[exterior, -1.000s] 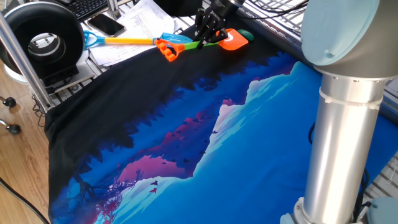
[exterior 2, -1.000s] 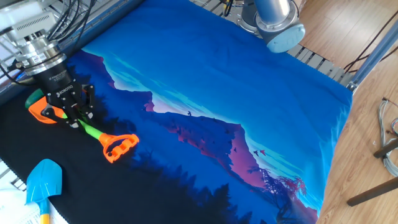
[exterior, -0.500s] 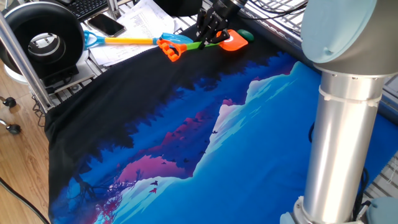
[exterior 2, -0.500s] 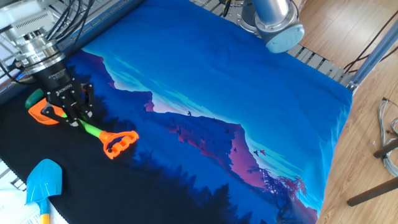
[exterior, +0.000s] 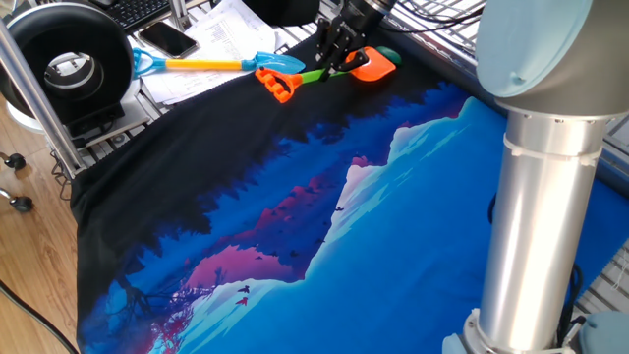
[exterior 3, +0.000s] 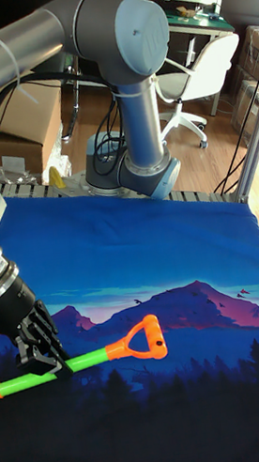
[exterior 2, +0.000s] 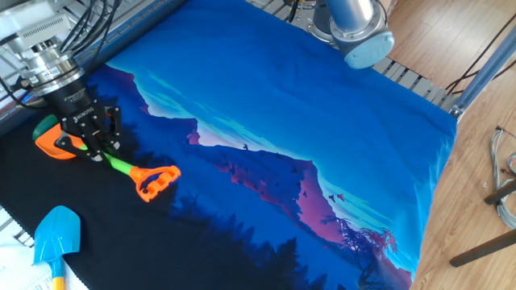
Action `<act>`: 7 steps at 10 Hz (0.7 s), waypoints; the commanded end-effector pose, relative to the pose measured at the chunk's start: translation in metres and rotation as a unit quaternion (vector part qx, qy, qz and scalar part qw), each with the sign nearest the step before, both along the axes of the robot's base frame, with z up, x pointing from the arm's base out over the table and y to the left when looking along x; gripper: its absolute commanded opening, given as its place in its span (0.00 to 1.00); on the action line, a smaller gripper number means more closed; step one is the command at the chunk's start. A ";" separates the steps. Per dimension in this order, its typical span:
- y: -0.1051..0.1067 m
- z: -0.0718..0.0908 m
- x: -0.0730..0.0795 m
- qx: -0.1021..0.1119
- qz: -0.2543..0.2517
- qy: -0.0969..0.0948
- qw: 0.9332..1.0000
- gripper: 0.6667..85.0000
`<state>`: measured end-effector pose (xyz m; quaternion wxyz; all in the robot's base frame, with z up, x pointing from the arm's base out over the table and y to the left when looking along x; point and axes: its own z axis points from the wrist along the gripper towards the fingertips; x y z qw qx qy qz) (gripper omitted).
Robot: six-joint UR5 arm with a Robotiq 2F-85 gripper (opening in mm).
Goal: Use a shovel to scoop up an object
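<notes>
End effector [exterior 2: 95,147] clamped on the shovel [exterior 2: 121,167] shaft, one green object [exterior 2: 45,126] at its blade — second, blue shovel [exterior 2: 56,235] nearby

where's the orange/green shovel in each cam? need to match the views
One fixed view: shovel at top centre, blade right, D-handle left, beside the blue shovel.
The other fixed view: shovel at left edge, blade upper left, handle lower right.
Tall fixed view: shovel at left, mid-height; handle and shaft visible, blade cut off by the frame edge.
Shared landmark: the gripper clamped on the green shaft.
</notes>
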<state>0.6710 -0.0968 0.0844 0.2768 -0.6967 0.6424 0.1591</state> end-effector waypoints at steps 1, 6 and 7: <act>-0.002 0.003 -0.002 0.012 0.003 -0.005 1.000 0.01; -0.001 0.012 -0.007 0.030 0.015 -0.012 0.999 0.02; -0.002 0.011 -0.006 0.027 0.016 -0.015 0.999 0.02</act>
